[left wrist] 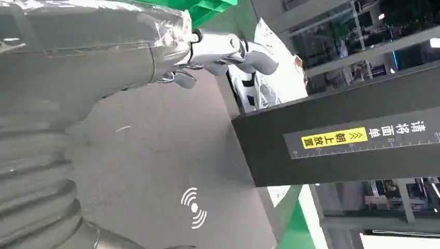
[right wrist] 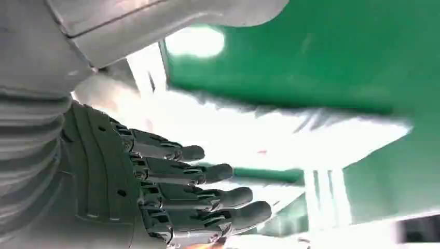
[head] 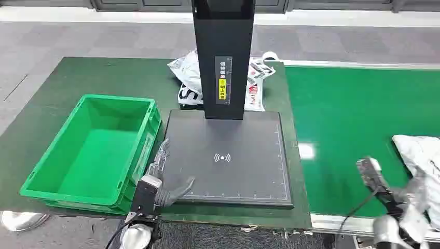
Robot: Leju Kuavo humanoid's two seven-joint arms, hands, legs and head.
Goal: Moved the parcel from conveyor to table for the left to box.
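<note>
White parcel [head: 421, 155] lies on the green conveyor [head: 353, 119], at its near right end. Right hand [head: 410, 199] moves beside its near edge, fingers [right wrist: 207, 174] spread, holding nothing. Left hand [head: 161, 179] rests, fingers apart, at the scanner pad's [head: 228, 155] left edge, beside the green box [head: 93, 150].

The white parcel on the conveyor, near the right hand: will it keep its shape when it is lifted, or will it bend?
The white parcel is wrinkled and lies flat on the green conveyor, so it is probably a soft bag that sags when lifted. Its shiny film may be slippery for the right hand, whose fingers are apart. It seems unlikely to roll.
</note>
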